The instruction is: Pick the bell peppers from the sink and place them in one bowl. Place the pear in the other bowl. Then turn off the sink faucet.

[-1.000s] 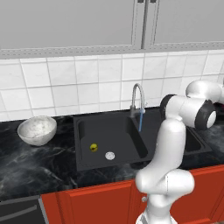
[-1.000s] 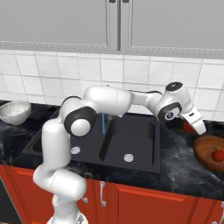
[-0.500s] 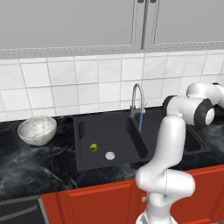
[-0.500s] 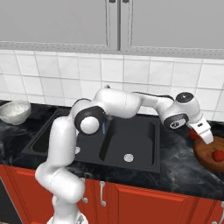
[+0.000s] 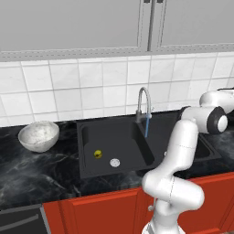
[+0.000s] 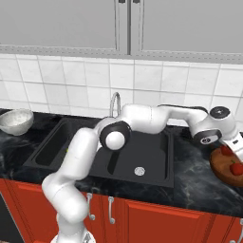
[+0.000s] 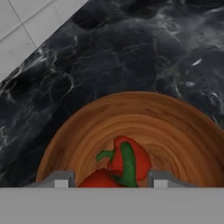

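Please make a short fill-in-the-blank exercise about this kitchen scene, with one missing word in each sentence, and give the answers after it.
1. The pear lies in the left basin of the black ____.
2. The gripper holds a red bell pepper above a brown ____ bowl.
3. A second red bell pepper lies ____ that brown bowl.
4. The speckled bowl on the counter left of the sink is ____ in colour.

Answers: sink; wooden; inside; white
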You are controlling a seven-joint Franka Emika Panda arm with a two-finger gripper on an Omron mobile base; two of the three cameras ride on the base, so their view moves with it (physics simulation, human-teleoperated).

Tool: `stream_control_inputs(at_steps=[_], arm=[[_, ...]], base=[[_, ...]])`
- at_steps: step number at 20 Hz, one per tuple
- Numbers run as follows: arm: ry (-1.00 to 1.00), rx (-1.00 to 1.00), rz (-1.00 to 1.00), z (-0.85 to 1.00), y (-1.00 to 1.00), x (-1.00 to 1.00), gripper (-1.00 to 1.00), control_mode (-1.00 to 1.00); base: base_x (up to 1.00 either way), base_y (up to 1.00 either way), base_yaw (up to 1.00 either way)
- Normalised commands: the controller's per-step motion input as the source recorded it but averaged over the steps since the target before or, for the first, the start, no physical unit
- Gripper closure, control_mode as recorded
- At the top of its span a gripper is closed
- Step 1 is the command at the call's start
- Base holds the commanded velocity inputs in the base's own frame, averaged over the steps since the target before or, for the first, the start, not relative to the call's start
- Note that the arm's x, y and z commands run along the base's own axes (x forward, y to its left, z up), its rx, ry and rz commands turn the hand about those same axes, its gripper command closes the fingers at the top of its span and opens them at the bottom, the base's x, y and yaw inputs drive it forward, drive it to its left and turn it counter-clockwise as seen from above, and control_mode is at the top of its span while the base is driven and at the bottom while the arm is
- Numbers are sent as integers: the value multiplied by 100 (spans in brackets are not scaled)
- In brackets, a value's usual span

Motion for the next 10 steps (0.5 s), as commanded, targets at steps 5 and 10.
stream_control_inputs(at_steps=[5,10], arm=[[0,3,0,-25,-35,16,-100,-100],[0,3,0,-19,-12,18,-100,-100]], base=[[0,0,0],[0,0,0]])
